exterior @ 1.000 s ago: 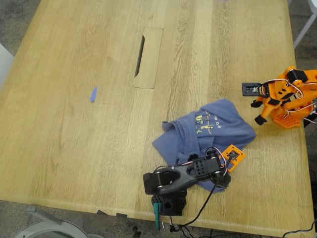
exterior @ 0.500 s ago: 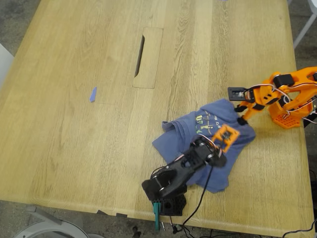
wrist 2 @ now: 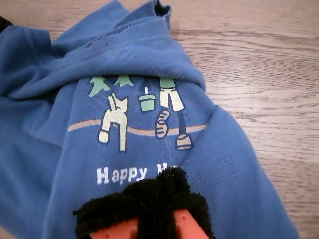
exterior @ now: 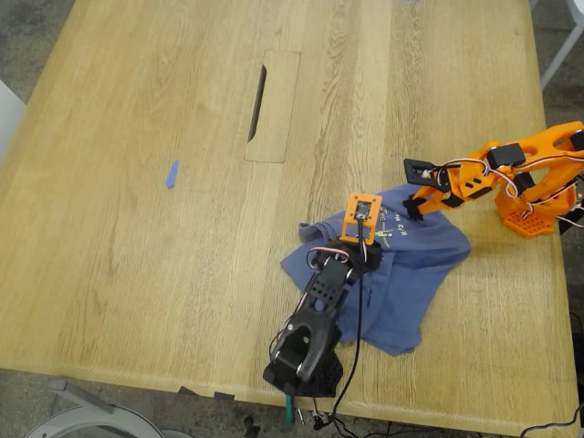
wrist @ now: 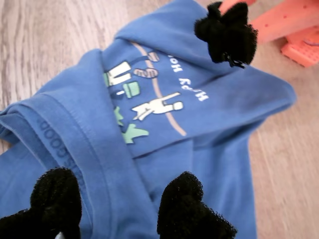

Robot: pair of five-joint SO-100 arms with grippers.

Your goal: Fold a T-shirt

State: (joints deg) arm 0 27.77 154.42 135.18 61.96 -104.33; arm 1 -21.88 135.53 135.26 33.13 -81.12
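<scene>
The slate-blue T-shirt lies crumpled on the wooden table, toward the exterior view's lower right, print facing up. My first gripper is on the black arm and hovers over the shirt's collar side. Its two black foam pads stand apart, so it is open above the ribbed collar fold. My second gripper, on the orange arm, rests at the shirt's far edge by the printed text. Its black foam pads are pressed together with no cloth seen between them.
A tiny blue scrap lies towards the exterior view's left. A slotted panel is set into the table top behind the shirt. The orange arm's base stands at the exterior view's right edge. The black arm's base is at the near edge.
The black arm has swung up and towards the exterior view's left, now over the shirt's collar. The orange arm has stretched out leftward until its gripper reached the shirt's edge.
</scene>
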